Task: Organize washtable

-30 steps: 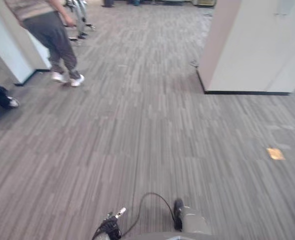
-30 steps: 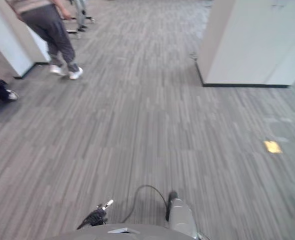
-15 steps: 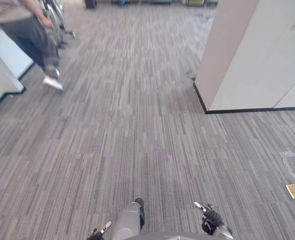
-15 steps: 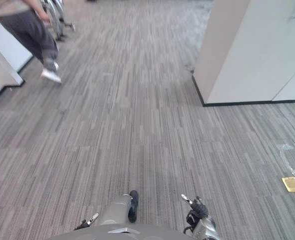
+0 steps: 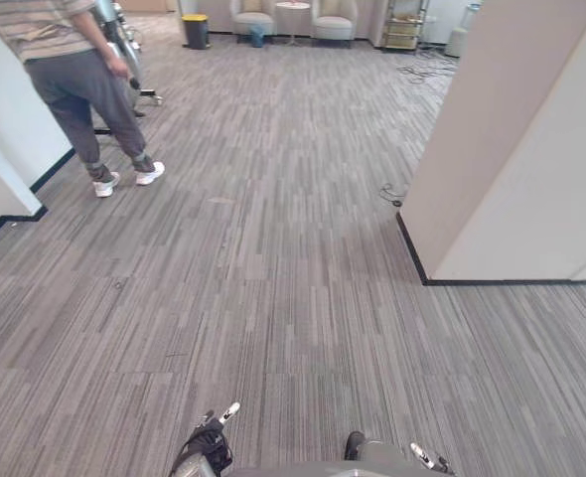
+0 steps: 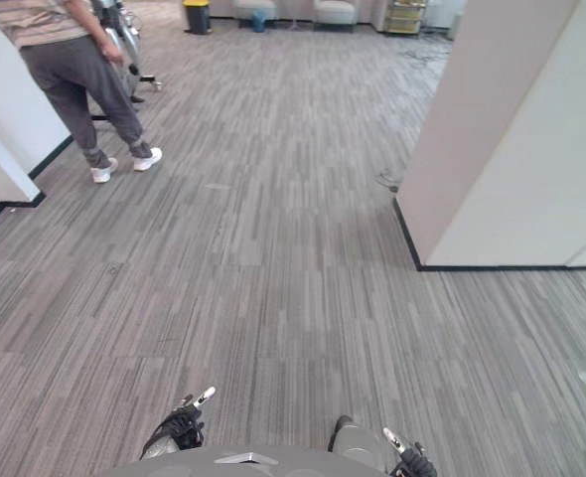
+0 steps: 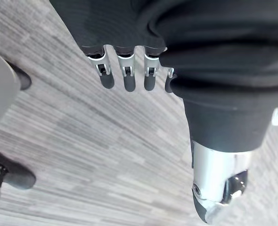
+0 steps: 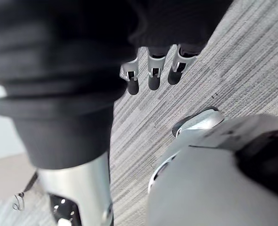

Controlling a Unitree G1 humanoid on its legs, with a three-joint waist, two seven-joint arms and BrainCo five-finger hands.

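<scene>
Location of the washtable: could not tell from these views. The person (image 5: 84, 89) at 10 o'clock was cut off above the chest by the frame edge; striped top, grey trousers and white shoes were readable. The apparatus (image 5: 124, 50) just behind the person was partly hidden by them and too hard to make out to name. At 12 o'clock, far down the grey striped carpet (image 5: 273, 278), two pale armchairs (image 5: 253, 15) and a dark bin with a yellow lid (image 5: 196, 30) were small and clipped at the top edge. A white pillar (image 5: 531, 149) with a black skirting filled the 2 o'clock side, hiding what lay behind it, and a dark cord (image 5: 387, 194) lay on the carpet near its corner. A white wall (image 5: 15, 129) stood at 9 o'clock. The left hand (image 5: 206, 452) showed at 7 o'clock, cut off by the lower edge, and the right hand (image 6: 410, 459) at 5 o'clock, likewise clipped. In the left wrist view the fingers (image 7: 125, 75) hung loosely in a row from the dark ribbed cover, apart from the carpet, holding nothing, with the thumb plainly in view. In the right wrist view the fingers (image 8: 153, 73) hung the same way, relaxed and empty.
</scene>
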